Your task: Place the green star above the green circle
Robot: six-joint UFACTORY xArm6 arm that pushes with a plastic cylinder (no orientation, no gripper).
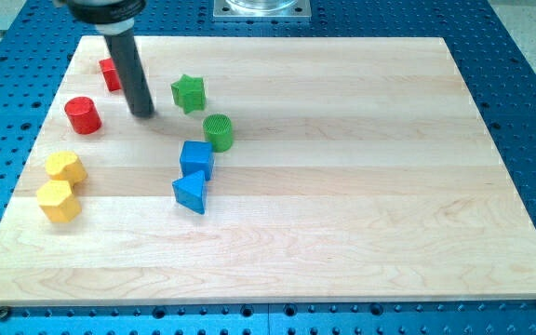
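Observation:
The green star [189, 93] lies on the wooden board at the view's upper left. The green circle [218, 132], a short cylinder, stands just below and to the right of the star, a small gap between them. My tip [143, 113] rests on the board to the left of the green star, about a block's width away from it, not touching. The dark rod rises from the tip toward the view's top left.
A red block [110, 73] sits partly hidden behind the rod. A red cylinder [84, 114] is left of the tip. Two yellow blocks [65, 167] [59, 201] lie near the left edge. A blue cube [196, 158] and blue triangle [191, 192] sit below the green circle.

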